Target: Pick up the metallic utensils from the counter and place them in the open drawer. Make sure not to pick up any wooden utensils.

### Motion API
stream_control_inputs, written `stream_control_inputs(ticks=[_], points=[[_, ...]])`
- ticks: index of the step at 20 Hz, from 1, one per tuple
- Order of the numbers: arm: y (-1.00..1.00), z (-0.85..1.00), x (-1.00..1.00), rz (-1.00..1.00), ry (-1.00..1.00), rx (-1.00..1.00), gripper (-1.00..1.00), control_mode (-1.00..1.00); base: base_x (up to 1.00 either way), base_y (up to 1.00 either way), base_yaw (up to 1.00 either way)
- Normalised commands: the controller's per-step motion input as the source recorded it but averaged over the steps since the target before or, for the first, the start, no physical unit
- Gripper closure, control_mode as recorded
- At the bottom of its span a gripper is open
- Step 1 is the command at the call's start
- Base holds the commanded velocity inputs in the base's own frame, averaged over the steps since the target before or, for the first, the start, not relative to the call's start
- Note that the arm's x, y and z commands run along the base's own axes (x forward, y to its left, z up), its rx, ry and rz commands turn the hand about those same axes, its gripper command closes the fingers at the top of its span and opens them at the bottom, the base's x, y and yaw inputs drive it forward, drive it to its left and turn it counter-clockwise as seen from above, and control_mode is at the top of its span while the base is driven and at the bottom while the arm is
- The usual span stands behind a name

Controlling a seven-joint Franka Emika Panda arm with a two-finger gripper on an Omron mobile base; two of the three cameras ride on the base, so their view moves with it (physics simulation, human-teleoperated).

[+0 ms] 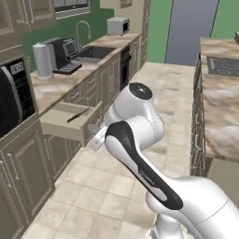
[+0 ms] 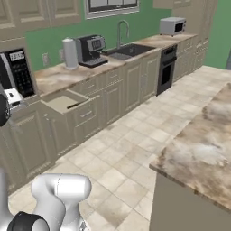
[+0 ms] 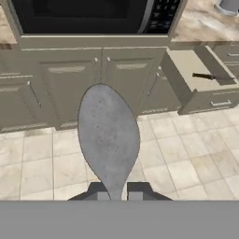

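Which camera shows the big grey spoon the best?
The hand view: the grey spoon sits large in the middle, its stem between the gripper fingertips, bowl pointing at the cabinets. Both base views show the open drawer with a knife inside instead.

**Hidden, cropped and unclear**

In the hand view, the grey spoon (image 3: 108, 137) has its handle end hidden between the fingertips (image 3: 99, 192) at 6 o'clock. The microwave (image 3: 93, 16) is cut off at 12 o'clock. The open drawer (image 3: 198, 77), at 2 o'clock, runs off the right edge; the dark-handled knife (image 3: 203, 76) inside is too small to make out its blade.

In the left base view, the arm (image 1: 140, 140) hides the gripper. The knife (image 1: 77, 115) in the drawer (image 1: 65, 122) reads as only a thin dark sliver.
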Motion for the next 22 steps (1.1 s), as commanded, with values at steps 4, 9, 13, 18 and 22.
stream_control_inputs(ticks=[4, 9, 13, 18, 22], points=[[0.00, 0.00, 0.00, 0.00, 0.00, 0.00, 1.00, 1.00, 1.00, 0.95, -0.35], [0.00, 0.00, 0.00, 0.00, 0.00, 0.00, 1.00, 1.00, 1.00, 0.55, -0.40], [0.00, 0.00, 0.00, 0.00, 0.00, 0.00, 1.00, 1.00, 1.00, 0.37, -0.41], [0.05, -0.39, 0.40, -0.13, 0.16, -0.04, 1.00, -1.00, 0.60, 0.01, -0.22], [0.30, -1.00, 0.91, -0.23, 0.34, -0.05, 1.00, -1.00, 0.00, 0.00, 0.00]])
